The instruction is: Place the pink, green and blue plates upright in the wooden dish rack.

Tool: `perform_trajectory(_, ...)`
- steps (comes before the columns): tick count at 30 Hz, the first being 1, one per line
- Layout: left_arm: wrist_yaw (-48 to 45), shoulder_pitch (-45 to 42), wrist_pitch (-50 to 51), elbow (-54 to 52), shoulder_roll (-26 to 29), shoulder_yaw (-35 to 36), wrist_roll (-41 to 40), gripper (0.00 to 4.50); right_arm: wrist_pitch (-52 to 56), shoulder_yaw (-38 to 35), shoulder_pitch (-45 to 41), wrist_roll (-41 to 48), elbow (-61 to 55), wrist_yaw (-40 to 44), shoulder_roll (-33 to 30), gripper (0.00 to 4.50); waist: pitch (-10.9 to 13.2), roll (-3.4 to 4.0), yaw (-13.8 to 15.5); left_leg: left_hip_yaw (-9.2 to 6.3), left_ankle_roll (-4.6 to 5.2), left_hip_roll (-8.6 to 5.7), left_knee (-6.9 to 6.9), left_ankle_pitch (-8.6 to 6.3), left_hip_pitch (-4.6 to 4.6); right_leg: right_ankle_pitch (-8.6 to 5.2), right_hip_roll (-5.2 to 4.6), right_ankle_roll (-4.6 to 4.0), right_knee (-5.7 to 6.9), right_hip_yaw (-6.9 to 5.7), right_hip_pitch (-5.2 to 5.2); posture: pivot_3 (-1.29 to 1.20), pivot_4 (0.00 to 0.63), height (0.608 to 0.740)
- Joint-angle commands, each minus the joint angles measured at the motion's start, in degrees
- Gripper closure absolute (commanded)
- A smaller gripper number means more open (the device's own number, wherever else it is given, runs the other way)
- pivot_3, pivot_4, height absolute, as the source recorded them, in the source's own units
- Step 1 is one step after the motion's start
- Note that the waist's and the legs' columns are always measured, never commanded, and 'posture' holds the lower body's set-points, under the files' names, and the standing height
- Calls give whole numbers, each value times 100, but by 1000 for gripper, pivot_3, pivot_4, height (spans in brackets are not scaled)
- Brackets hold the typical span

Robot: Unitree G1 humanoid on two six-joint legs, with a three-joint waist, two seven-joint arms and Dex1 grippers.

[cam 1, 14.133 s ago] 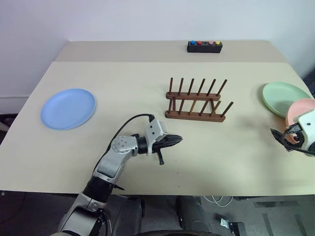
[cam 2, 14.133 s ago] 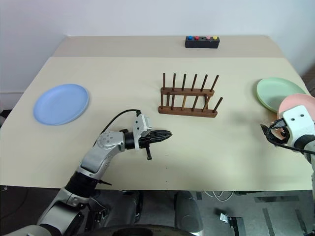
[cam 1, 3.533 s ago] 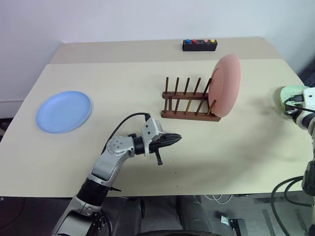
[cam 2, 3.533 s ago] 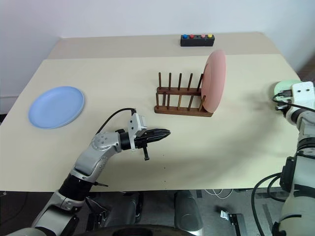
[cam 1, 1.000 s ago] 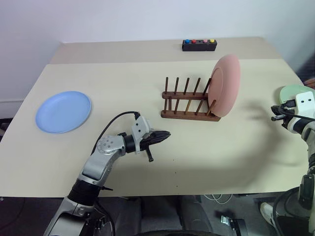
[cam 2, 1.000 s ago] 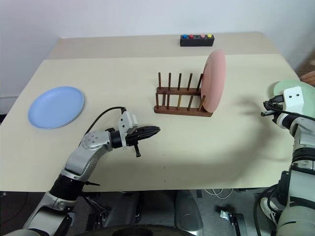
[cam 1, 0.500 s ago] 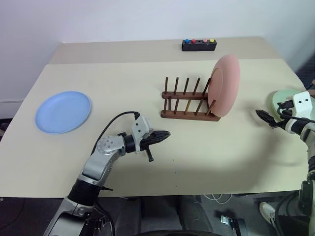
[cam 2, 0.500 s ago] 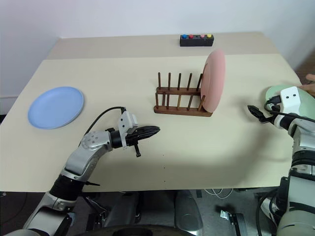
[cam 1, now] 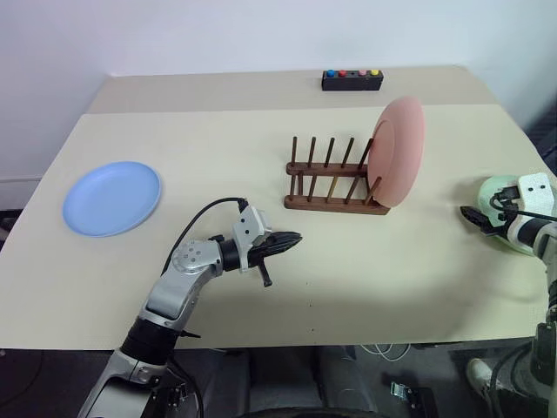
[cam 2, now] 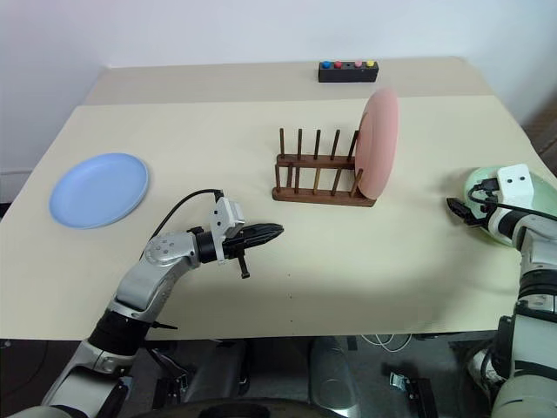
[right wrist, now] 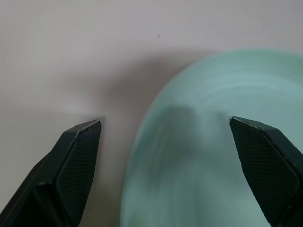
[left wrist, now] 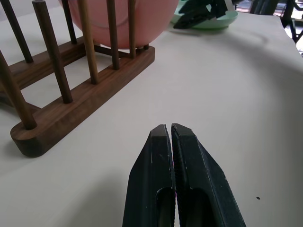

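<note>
Your right hand [right wrist: 165, 137] is spread wide and empty, straddling the near edge of the green plate [right wrist: 227, 156]: one finger over bare desk [right wrist: 71, 56], the other over the plate's face. No contact visible between fingers and plate. In the head view that hand [cam 2: 459, 209] sits at the plate's [cam 2: 522, 205] rim on the side facing the rack, tips pointing toward the rack; plate lies flat on the desk, partly under your wrist.

Your left hand [left wrist: 171, 135] is shut tight, fingers pressed together, nothing in it. It hovers low over bare desk. Rack [left wrist: 85, 101] is just ahead of the tips and off to one side, well apart from them, no contact. From the head view the left hand [cam 1: 291, 238] points roughly at the rack's [cam 1: 335, 202] near rail.

Pink plate [cam 1: 398, 150] stands upright in the rack's end slot, the end nearest your right hand, leaning slightly on the pegs. Other slots are free. From the left wrist view the pink plate [left wrist: 120, 21] is behind the pegs, beyond the left fingertips, with the green plate [left wrist: 208, 21] and right hand farther back.

Blue plate [cam 1: 112, 197] lies flat on the desk, far out to the left of your left hand, well apart from it and from the rack.

Black button box [cam 1: 352, 80] sits at the far desk edge, beyond the rack from both hands.
</note>
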Motion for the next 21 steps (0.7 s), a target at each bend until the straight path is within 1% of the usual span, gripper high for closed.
perform_trajectory(1,12,56,-50,-221,-17,23,-42,4408,40,71,68,-71,-272,10,-79,632,0,0,0,0,0,0,0,0,0,0,0,0,0,0,0,0,150,734)
perform_trajectory(2,17,62,-47,-232,-22,18,-39,4408,44,112,99,-114,-307,-2,-86,1002,0,0,-2,0,0,0,0,0,0,0,0,0,0,0,0,0,150,734)
perform_trajectory(4,18,59,-56,-221,-34,8,-33,4408,-2,199,159,-211,-374,-60,-95,1946,0,-1,0,0,0,0,0,0,0,0,0,0,0,0,0,0,150,734)
perform_trajectory(8,24,72,-64,-231,-47,-8,-24,4408,-43,234,223,-248,-427,-134,-114,4053,-3,-7,4,-1,0,0,6,0,0,0,0,0,0,0,5,0,150,734)
perform_trajectory(9,23,75,-62,-231,-48,-8,-25,4408,-57,259,247,-282,-461,-150,-118,4457,-3,-8,3,-1,0,0,7,0,2,0,0,0,-1,-1,7,0,150,734)
perform_trajectory(13,20,84,-61,-234,-53,-14,-18,4408,-124,318,365,-362,-697,-196,-113,4457,-3,-8,2,-1,0,0,6,0,5,0,0,0,2,0,8,0,150,734)
perform_trajectory(16,5,67,-58,-216,-48,-1,-23,4408,-439,401,414,-528,-848,-367,-140,4457,-3,-8,1,-1,0,0,6,0,5,0,0,0,1,-1,8,0,150,734)
perform_trajectory(18,0,59,-60,-211,-45,1,-22,4408,-828,460,370,-736,-839,-673,-192,4457,-3,-7,-7,-1,0,0,5,0,5,0,0,0,2,-1,7,0,150,734)
perform_trajectory(21,-7,46,-56,-202,-40,13,-28,4408,-1689,459,112,-1011,-859,-1250,-301,4457,-1,0,-4,0,0,0,5,0,5,0,0,0,3,0,4,0,150,734)
